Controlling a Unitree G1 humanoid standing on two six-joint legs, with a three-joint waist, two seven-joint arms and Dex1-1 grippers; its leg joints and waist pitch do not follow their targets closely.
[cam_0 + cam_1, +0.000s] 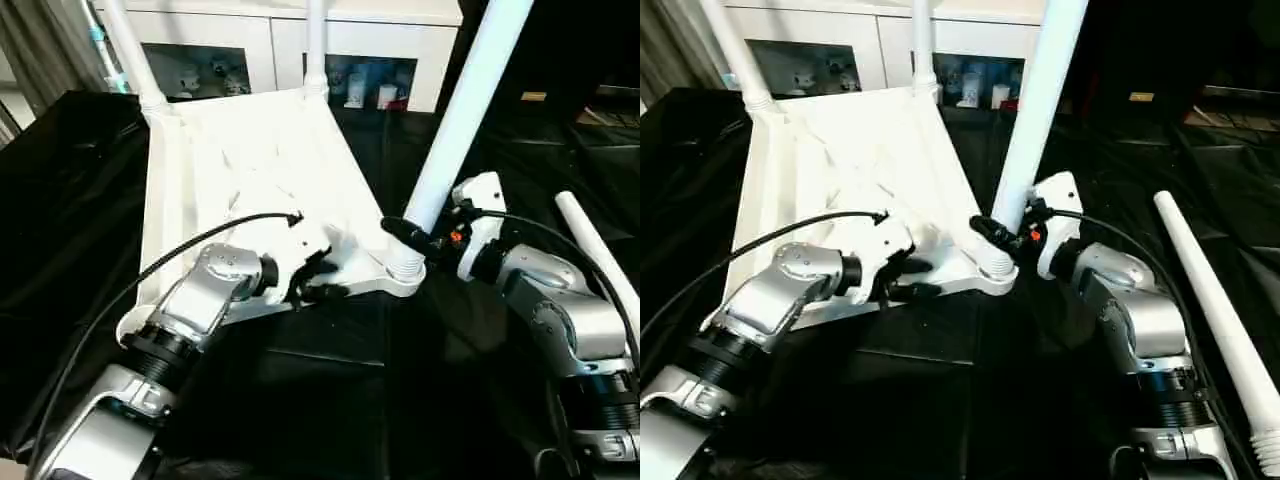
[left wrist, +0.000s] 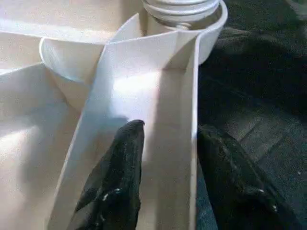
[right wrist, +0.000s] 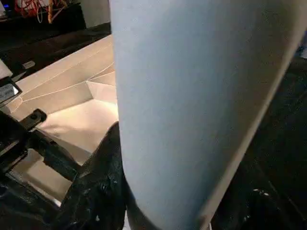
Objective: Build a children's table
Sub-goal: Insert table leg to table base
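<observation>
Right gripper (image 1: 412, 238) clasping upright leg (image 1: 462, 120), left gripper (image 2: 168, 158) straddling tabletop rim (image 2: 192, 143), undecided grip.

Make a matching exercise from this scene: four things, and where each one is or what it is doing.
Things:
1. Left gripper
2. Right gripper
3. Loose white tapered tube leg
4. Upturned white plastic ribbed tabletop

States:
A. lying on the black cloth
B. fingers astride the tabletop's near rim
C. closed around the near upright leg
D. three legs stand in its corner sockets

Pairs: 1-B, 2-C, 3-A, 4-D
</observation>
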